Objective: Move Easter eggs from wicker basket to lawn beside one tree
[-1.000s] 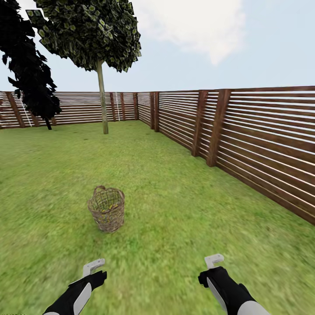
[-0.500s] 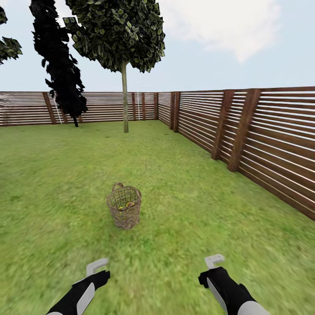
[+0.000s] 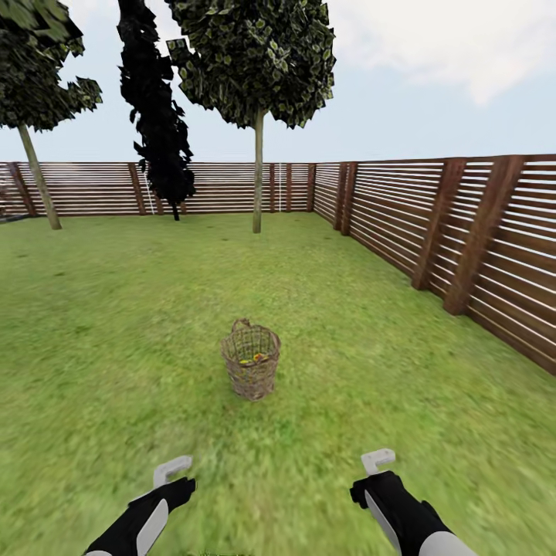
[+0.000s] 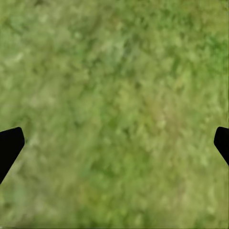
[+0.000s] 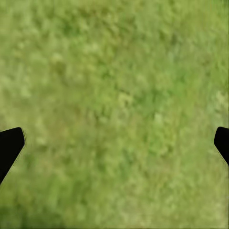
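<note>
Small brown wicker basket (image 3: 251,371) of woven twigs, bucket-shaped and narrowing to the base, arched handle at the far rim, upright on the lawn (image 3: 116,324), well out in the open. Inside the basket, bits of yellow with a touch of red among the weave: Easter eggs (image 3: 252,358), count and pattern too small to tell. Beyond the basket, near the back fence (image 3: 232,188), a tree (image 3: 257,170) with a straight bare trunk and a blocky green crown; left of that tree a dark narrow conifer (image 3: 158,116), and farther left another leafy tree (image 3: 35,166) by the fence. To the right of the basket, well apart, the slatted brown fence running along the side. Nearer than the basket, over bare grass: left gripper (image 3: 171,469) and right gripper (image 3: 378,460), both empty, touching nothing. In the wrist views, dark fingertips (image 4: 9,145) spread wide apart for the left and likewise (image 5: 9,143) for the right, blurred grass between.
</note>
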### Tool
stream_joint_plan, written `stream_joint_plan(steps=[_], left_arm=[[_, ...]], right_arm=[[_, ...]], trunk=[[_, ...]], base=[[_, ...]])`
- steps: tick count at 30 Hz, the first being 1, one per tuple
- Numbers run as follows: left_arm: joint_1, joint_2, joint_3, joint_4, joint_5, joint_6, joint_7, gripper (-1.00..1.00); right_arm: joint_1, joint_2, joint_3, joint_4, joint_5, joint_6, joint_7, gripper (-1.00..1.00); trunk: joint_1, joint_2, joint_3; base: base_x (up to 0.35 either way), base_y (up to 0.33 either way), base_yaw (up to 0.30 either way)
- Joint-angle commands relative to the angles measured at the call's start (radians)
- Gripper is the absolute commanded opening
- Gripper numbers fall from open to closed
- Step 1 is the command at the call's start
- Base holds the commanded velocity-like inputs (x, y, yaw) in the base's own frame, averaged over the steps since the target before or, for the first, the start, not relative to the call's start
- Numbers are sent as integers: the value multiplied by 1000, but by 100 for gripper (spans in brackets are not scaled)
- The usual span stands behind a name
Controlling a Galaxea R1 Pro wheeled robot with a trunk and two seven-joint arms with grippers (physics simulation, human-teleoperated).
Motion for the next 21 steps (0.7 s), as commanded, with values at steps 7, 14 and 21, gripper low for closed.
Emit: stream_joint_plan(steps=[7,14,21], left_arm=[[0,0,1,-2,10,7,4,100],[0,0,0,-2,10,7,4,100],[0,0,0,-2,10,7,4,100]], right_arm=[[0,0,5,-1,1,7,-4,100],[0,0,5,-1,2,7,-5,100],[0,0,5,-1,2,7,-4,100]], trunk=[[0,-1,-1],[0,-1,-1],[0,-1,-1]], base=[[0,0,299],[0,0,299],[0,0,299]])
